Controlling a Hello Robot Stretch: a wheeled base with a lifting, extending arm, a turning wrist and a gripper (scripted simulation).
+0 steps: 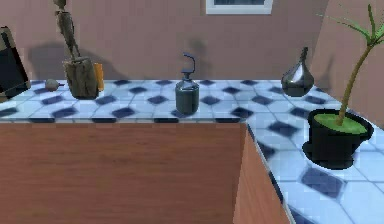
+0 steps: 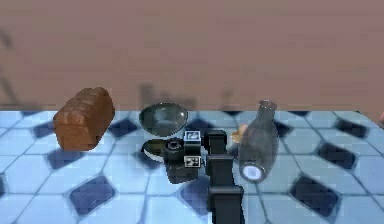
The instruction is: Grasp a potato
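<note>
**Claw low over the worktop beside a bowl; a potato-like lump beside the arm**

The claw point(image 2: 172, 153) sits at the far end of the dark arm point(image 2: 225, 190) in the arm side view, low over the blue-and-white tiled worktop point(image 2: 60, 185). A grey bowl point(image 2: 163, 120) stands right behind it, so I cannot tell whether the claw holds anything or how its fingers stand. Nor can I tell whether it touches the bowl.

Just to the right of the arm, a pale tan lump point(image 2: 238, 131) shows between the arm and a glass bottle point(image 2: 258, 146), partly hidden by both. Its colour would suit a potato, but the shape is too small to be sure. The bottle leans, neck up, near the arm. Well out toward the view's left lies a brown loaf of bread point(image 2: 83, 118).

In the forward view the same tiled worktop point(image 1: 225, 110) wraps round a wooden cabinet front point(image 1: 120, 170). Near its left end lies a small rounded pale grey lump point(image 1: 50, 84), not potato-like in colour. It rests close beside a slim statue point(image 1: 70, 35) on a wooden base, and a dark flat panel point(image 1: 10, 60) leans at the edge. A grey soap dispenser point(image 1: 187, 92) stands mid-worktop. A dark vase point(image 1: 297, 75) stands farther right, and a potted plant point(image 1: 340, 135) stands at the right end.
</note>
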